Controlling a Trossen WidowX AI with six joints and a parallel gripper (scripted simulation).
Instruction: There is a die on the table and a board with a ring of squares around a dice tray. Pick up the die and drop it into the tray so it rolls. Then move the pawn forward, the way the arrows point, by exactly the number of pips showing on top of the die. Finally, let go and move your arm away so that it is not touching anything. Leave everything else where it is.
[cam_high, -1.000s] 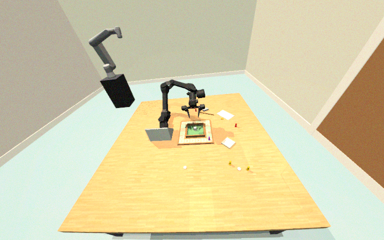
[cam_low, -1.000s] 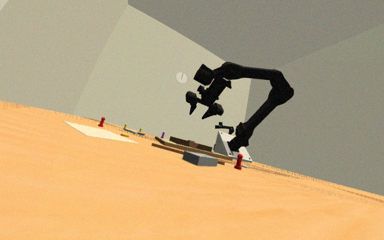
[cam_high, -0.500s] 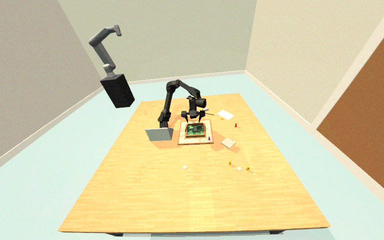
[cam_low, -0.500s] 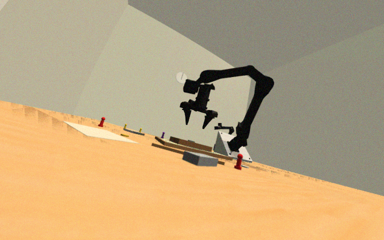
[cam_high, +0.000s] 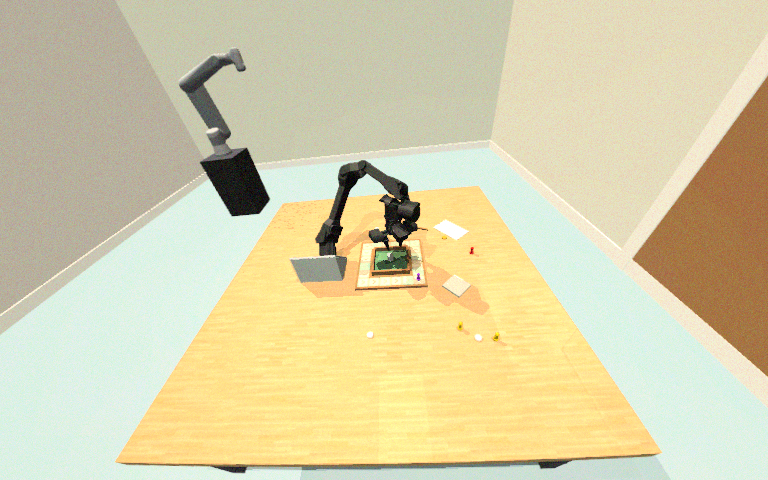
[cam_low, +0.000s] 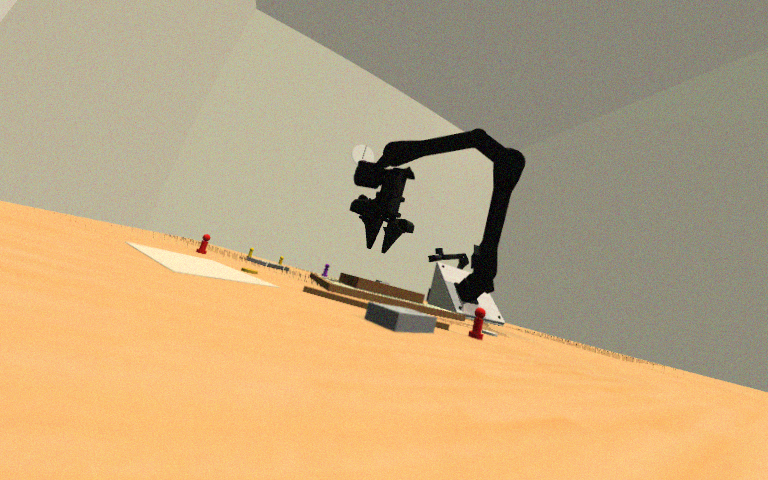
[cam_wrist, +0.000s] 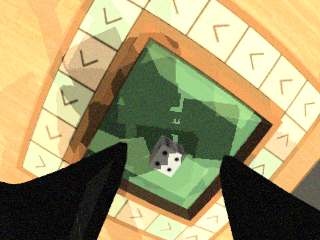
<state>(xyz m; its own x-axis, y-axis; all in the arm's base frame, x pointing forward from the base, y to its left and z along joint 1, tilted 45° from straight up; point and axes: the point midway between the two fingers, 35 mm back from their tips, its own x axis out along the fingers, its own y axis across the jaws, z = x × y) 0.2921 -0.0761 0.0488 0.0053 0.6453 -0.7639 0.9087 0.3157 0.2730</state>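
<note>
A white die (cam_high: 390, 256) (cam_wrist: 167, 157) lies inside the green-floored dice tray (cam_high: 390, 273) (cam_low: 379, 287) (cam_wrist: 200, 65). Its face towards the wrist camera shows several pips and is partly shaded; whether it is at rest cannot be told. My gripper (cam_high: 394, 246) (cam_low: 377, 249) (cam_wrist: 174, 157) is open and empty above the tray, its fingers apart on either side of the die in the wrist view. The purple pawn (cam_high: 418, 276) (cam_low: 326, 270) stands upright on a corner square of the board (cam_high: 390, 287) (cam_wrist: 260, 56); it is outside the wrist view.
A grey slanted panel (cam_high: 320, 268) stands by the arm's base. A flat pale block (cam_high: 456, 285) lies beside the board. A red pawn (cam_high: 471, 250) and white sheet (cam_high: 450, 229) (cam_low: 198, 268) are farther back. Another red pawn (cam_low: 479, 323) stands near a grey block (cam_low: 400, 317).
</note>
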